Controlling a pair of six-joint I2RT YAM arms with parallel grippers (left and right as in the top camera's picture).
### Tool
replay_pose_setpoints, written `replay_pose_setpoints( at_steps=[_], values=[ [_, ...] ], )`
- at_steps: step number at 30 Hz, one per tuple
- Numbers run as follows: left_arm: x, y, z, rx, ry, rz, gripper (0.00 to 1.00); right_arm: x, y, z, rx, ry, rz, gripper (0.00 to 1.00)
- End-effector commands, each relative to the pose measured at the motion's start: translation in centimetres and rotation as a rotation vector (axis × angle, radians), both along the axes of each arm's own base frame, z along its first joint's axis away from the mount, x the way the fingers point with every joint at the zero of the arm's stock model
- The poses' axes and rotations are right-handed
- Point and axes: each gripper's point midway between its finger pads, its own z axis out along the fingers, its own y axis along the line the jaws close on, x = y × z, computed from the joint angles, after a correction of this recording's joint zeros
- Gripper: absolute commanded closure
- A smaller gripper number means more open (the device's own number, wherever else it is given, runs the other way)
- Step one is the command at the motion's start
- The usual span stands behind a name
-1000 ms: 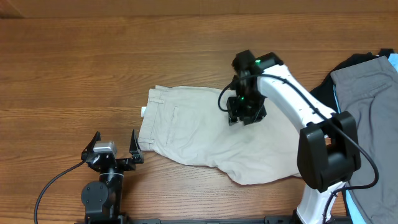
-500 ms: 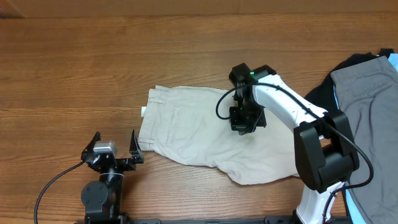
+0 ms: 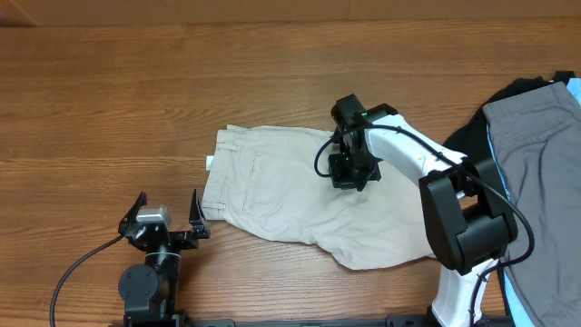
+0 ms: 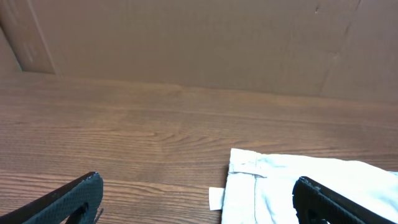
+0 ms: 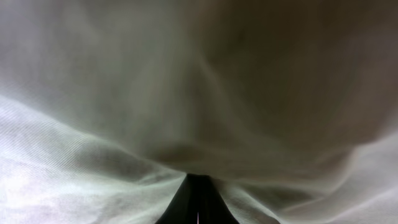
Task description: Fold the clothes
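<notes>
The beige shorts (image 3: pixel 290 195) lie flat on the wooden table (image 3: pixel 136 91), near its middle. The waistband (image 3: pixel 215 173) is at the left end and the legs extend to the right and near side. A small white tag (image 3: pixel 210 163) projects from the waistband edge.

The right gripper (image 3: pixel 349 173) is down on the upper middle of the shorts. In the right wrist view, cream fabric fills the frame and gathers in folds into the dark closed fingertips (image 5: pixel 198 199): the jaws are pinched on the cloth.

The left gripper (image 3: pixel 167 204) is positioned on the near side of the table, just beside the near left corner of the shorts and apart from them. Its fingers (image 4: pixel 68 199) stand spread wide and hold nothing. The left wrist view shows the waistband corner and tag (image 4: pixel 216 199) between them, farther off.

A grey garment (image 3: pixel 536 163) lies over a black garment (image 3: pixel 472 127) at the far right edge, apart from the shorts
</notes>
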Motion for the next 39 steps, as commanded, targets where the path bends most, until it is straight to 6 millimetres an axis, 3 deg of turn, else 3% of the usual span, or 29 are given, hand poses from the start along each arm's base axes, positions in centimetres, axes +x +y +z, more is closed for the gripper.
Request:
replay_pose_setpoints(
  at_steps=[1, 6, 18, 25, 29, 33, 35, 39],
  values=[
    [0.0, 0.3, 0.0, 0.013, -0.005, 0.012, 0.00, -0.5, 0.1, -1.8, -0.003, 0.023, 0.076, 0.96],
    [0.0, 0.3, 0.0, 0.013, -0.005, 0.012, 0.00, 1.3, 1.7, -0.5, 0.068, -0.025, 0.081, 0.96],
    [0.0, 0.3, 0.0, 0.013, -0.005, 0.012, 0.00, 3.0, 2.6, 0.2, 0.104, -0.103, 0.179, 0.96],
    [0.0, 0.3, 0.0, 0.013, -0.005, 0.012, 0.00, 5.6, 3.7, 1.8, 0.136, -0.200, 0.214, 0.96],
    [0.0, 0.3, 0.0, 0.013, -0.005, 0.012, 0.00, 7.2, 4.5, 3.4, 0.154, -0.253, 0.218, 0.96],
    [0.0, 0.3, 0.0, 0.013, -0.005, 0.012, 0.00, 8.5, 4.6, 6.4, 0.159, -0.268, 0.181, 0.96],
    [0.0, 0.3, 0.0, 0.013, -0.005, 0.012, 0.00, 8.9, 3.5, 9.3, 0.149, -0.248, 0.135, 0.96],
    [0.0, 0.3, 0.0, 0.013, -0.005, 0.012, 0.00, 8.3, 0.1, 12.1, 0.110, -0.174, 0.063, 0.96]
  ],
)
